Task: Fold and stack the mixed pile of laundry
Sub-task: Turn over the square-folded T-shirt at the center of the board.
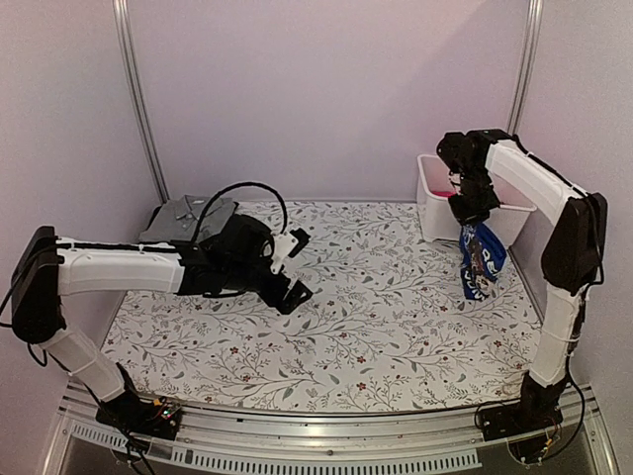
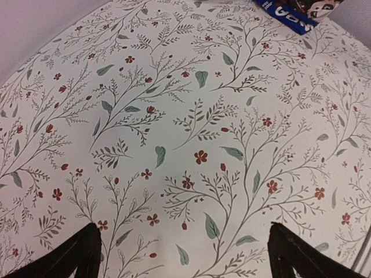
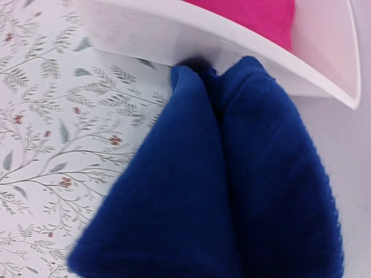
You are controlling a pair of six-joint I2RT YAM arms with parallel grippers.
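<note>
Top external view, left to right: a grey collared shirt lies folded at the far left corner of the floral-covered tabletop, seemingly the one piece finished. The left end effector hovers beside it, fingers spread wide and holding nothing. The right end effector is clenched on the royal-blue garment, which dangles unfolded just before the white bin, where the magenta-pink garment waits. Plain pale walls enclose the scene.
</note>
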